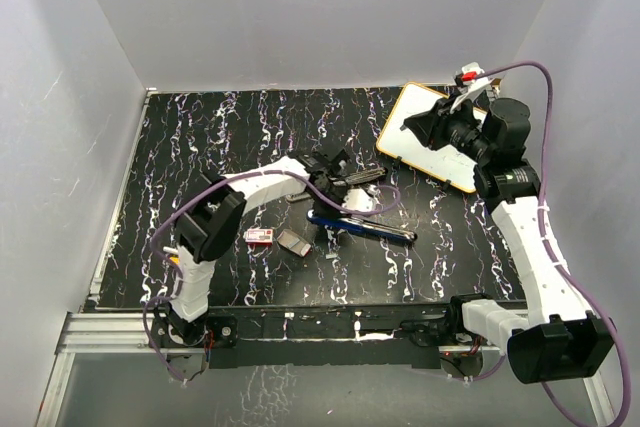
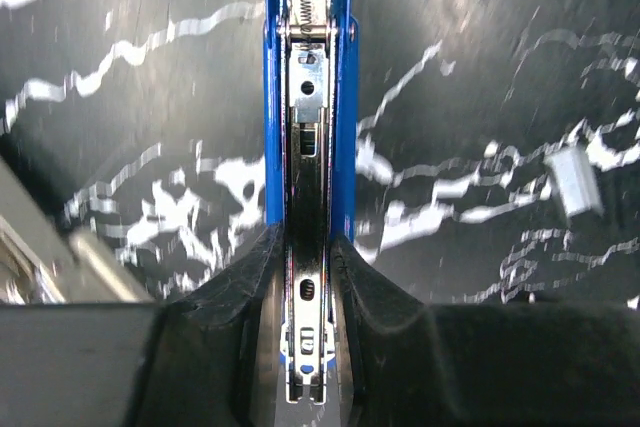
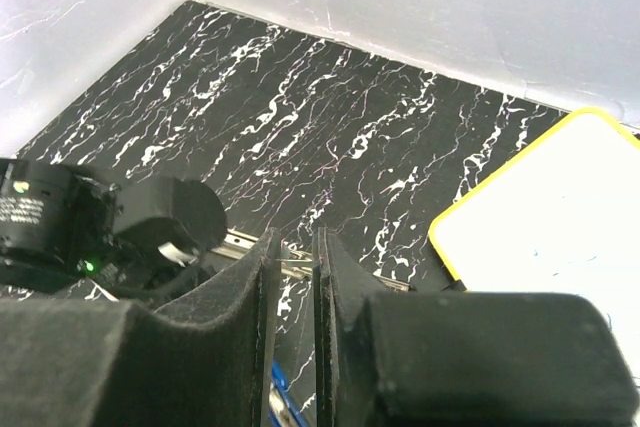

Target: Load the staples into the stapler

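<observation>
The blue stapler (image 1: 365,227) lies mid-table with its top swung open. Its silver magazine rail (image 1: 368,179) sticks out from my left gripper (image 1: 348,177). In the left wrist view the stapler (image 2: 305,97) runs straight away from me, and my left gripper (image 2: 305,247) is shut on its metal channel. The red-pink staple box (image 1: 259,236) and its tan-grey tray (image 1: 293,242) lie left of the stapler. My right gripper (image 1: 420,125) hangs above the whiteboard. Its jaws (image 3: 297,247) stand a sliver apart, pinching a thin silver staple strip (image 3: 297,259).
A yellow-rimmed whiteboard (image 1: 430,142) lies at the back right, also visible in the right wrist view (image 3: 560,207). A small pale staple piece (image 2: 575,179) rests on the black marbled tabletop (image 1: 220,147). Grey walls enclose three sides.
</observation>
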Controlling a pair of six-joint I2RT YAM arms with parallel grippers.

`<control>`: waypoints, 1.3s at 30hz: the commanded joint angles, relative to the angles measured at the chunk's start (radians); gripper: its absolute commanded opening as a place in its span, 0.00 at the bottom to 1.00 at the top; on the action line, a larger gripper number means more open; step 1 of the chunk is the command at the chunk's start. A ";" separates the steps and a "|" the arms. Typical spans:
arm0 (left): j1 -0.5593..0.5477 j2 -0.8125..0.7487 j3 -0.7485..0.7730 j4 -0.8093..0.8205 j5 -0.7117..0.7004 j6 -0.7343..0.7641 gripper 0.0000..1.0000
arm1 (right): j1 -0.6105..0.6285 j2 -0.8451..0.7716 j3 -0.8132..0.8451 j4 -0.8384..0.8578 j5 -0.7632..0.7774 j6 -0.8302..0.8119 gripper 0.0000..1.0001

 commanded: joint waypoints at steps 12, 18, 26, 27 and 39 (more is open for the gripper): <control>-0.223 0.271 0.379 -0.386 0.082 0.390 0.11 | -0.029 -0.065 -0.040 0.042 0.005 -0.008 0.14; -0.216 0.262 0.406 -0.411 0.011 0.471 0.23 | -0.028 -0.025 -0.056 -0.436 0.180 -0.347 0.12; -0.200 0.226 0.382 -0.397 -0.008 0.511 0.46 | -0.027 0.001 -0.065 -0.461 0.106 -0.367 0.12; -0.195 0.220 0.377 -0.392 -0.009 0.509 0.48 | -0.027 0.002 -0.068 -0.462 0.094 -0.367 0.12; -0.057 -0.058 0.271 -0.313 0.219 0.369 0.71 | 0.041 0.024 -0.106 -0.461 0.126 -0.353 0.12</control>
